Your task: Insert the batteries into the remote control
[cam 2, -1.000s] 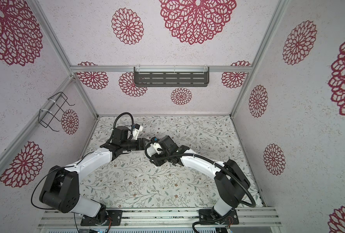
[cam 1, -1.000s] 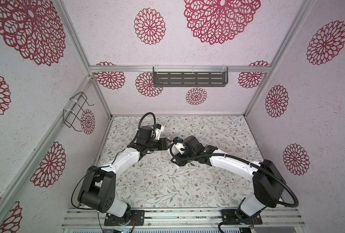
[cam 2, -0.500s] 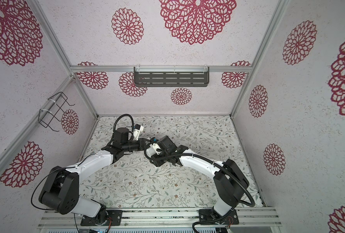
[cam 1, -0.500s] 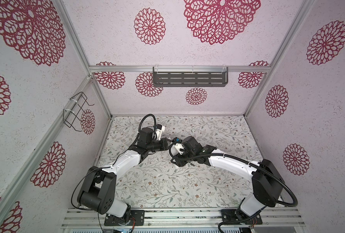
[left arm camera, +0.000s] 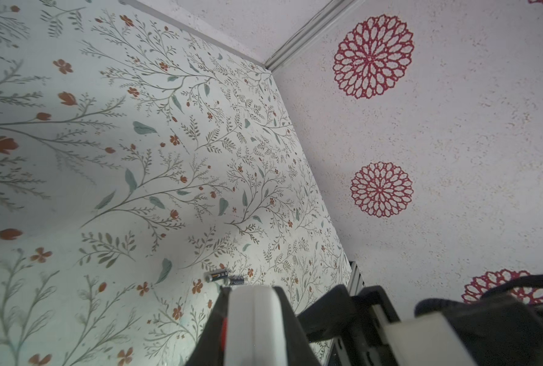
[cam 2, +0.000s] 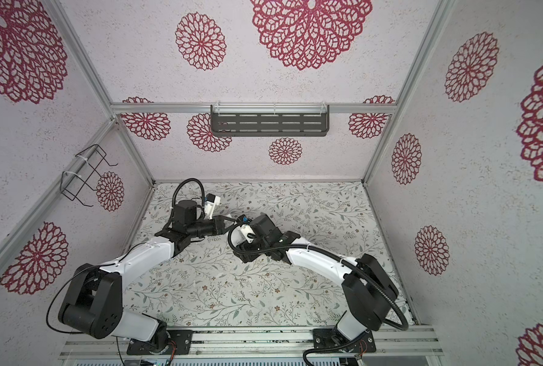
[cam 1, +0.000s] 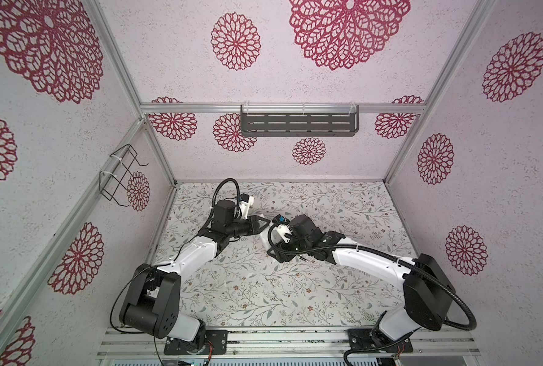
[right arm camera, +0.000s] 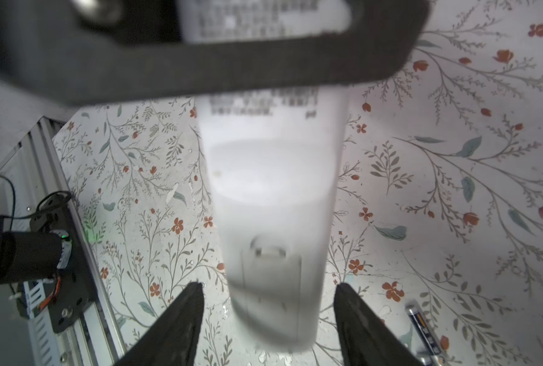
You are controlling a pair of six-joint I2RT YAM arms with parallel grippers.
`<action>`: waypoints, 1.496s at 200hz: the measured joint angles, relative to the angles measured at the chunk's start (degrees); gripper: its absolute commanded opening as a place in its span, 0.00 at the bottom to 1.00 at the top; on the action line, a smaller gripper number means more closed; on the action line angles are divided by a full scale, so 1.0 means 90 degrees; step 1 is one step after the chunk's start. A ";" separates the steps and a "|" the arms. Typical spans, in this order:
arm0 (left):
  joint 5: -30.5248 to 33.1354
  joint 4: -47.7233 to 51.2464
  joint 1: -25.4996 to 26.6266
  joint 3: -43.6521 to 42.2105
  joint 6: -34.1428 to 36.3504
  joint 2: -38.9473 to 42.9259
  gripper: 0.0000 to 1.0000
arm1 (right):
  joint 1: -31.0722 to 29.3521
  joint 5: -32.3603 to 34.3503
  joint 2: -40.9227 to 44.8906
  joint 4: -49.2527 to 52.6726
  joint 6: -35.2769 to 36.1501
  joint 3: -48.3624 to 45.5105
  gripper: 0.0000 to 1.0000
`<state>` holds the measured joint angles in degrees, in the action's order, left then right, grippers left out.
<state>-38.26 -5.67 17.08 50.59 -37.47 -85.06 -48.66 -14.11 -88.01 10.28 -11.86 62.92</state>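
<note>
Above the table (cam 1: 327, 285), left hand (left arm camera: 252, 304) tight on remote control (right arm camera: 270, 196) (right hand (right arm camera: 268, 286) apart).

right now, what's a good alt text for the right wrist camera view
The white remote control, back showing, runs blurred between the right gripper's open fingers, which stand clear of it. The left gripper clamps it near its printed label, and a battery lies on the floral table.

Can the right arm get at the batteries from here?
Probably yes. The right gripper is open and empty, straddling the remote control that the left gripper clamps. The batteries lie uncovered on the mat beside it. It would have to clear the remote first.
</note>
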 measured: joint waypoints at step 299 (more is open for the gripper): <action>0.1506 -0.0874 0.0041 -0.2424 0.0090 0.2506 0.00 | 0.0294 -0.0935 -0.0061 -0.1518 -0.1379 -0.0257 0.96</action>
<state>-24.71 -13.54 17.45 28.77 -36.67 -62.50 -46.02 -22.52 -88.55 -3.38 -24.27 60.60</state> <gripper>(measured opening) 0.209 0.962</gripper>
